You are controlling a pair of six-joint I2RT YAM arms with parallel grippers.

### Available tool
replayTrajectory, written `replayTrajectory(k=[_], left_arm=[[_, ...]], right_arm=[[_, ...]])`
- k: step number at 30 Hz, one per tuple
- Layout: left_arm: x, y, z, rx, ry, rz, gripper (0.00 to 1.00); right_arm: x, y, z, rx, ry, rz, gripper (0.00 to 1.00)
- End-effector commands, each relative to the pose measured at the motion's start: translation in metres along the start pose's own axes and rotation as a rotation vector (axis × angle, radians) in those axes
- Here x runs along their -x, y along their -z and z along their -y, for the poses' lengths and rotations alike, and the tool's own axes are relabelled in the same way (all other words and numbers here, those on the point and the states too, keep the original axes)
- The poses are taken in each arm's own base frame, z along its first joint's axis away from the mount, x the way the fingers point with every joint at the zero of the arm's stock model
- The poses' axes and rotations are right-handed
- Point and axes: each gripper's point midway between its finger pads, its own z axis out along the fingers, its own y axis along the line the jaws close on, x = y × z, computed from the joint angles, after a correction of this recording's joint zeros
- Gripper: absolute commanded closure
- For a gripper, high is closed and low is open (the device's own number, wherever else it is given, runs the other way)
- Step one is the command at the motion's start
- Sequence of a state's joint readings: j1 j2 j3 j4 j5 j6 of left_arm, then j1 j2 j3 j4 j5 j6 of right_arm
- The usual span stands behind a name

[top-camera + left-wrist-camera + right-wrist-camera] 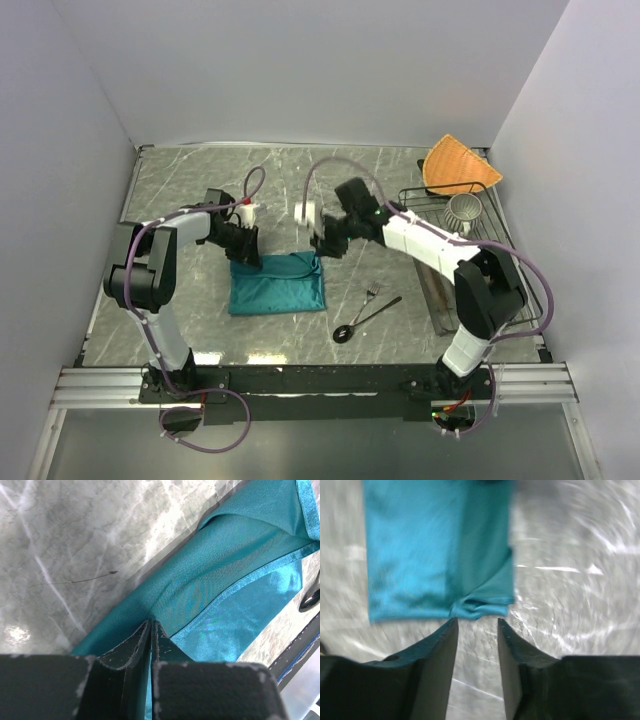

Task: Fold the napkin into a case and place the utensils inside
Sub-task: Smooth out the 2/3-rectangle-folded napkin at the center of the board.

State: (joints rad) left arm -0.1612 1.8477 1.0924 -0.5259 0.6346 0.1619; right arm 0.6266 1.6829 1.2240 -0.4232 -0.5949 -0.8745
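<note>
Left jaws: pressed together, pinching the napkin (230, 565) at its edge.
Right jaws: spread, just short of its corner.
Fork (372, 292), spoon (370, 317): on counter (200, 190), beside right jaws.
Risk: my one-sided pull could drag the fold open.

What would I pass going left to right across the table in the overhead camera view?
From the left: napkin → fork → cup. Left out: the spoon, which overlaps the fork, and the orange cloth, which overlaps the cup.
</note>
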Motion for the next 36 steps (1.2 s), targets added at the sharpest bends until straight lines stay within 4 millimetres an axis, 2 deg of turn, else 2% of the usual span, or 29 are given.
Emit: replayTrajectory(k=[1, 4, 9, 21, 28, 32, 36], left_arm=[[-0.004, -0.003, 0.004, 0.026, -0.009, 0.003, 0.89], [-0.005, -0.004, 0.004, 0.032, -0.008, -0.002, 0.9], [-0.007, -0.005, 0.003, 0.04, -0.005, -0.008, 0.91], [-0.012, -0.007, 0.002, 0.036, -0.004, -0.018, 0.91], [-0.013, -0.007, 0.002, 0.037, -0.005, -0.017, 0.91], [-0.013, -0.007, 0.001, 0.039, -0.005, -0.017, 0.91], [-0.012, -0.007, 0.002, 0.036, -0.002, -0.018, 0.92]], right_arm=[[0.019, 0.01, 0.033, -0.092, -0.651, 0.076, 0.6], [0.006, 0.004, 0.039, -0.103, -0.934, 0.073, 0.61], [-0.011, -0.009, 0.034, -0.096, -1.174, 0.049, 0.61], [-0.03, -0.035, 0.023, -0.072, -1.377, 0.007, 0.62], [-0.033, -0.042, 0.021, -0.054, -1.414, 0.001, 0.59], [-0.034, -0.044, 0.018, -0.032, -1.428, -0.001, 0.63], [-0.042, -0.049, 0.01, -0.01, -1.462, -0.033, 0.63]])
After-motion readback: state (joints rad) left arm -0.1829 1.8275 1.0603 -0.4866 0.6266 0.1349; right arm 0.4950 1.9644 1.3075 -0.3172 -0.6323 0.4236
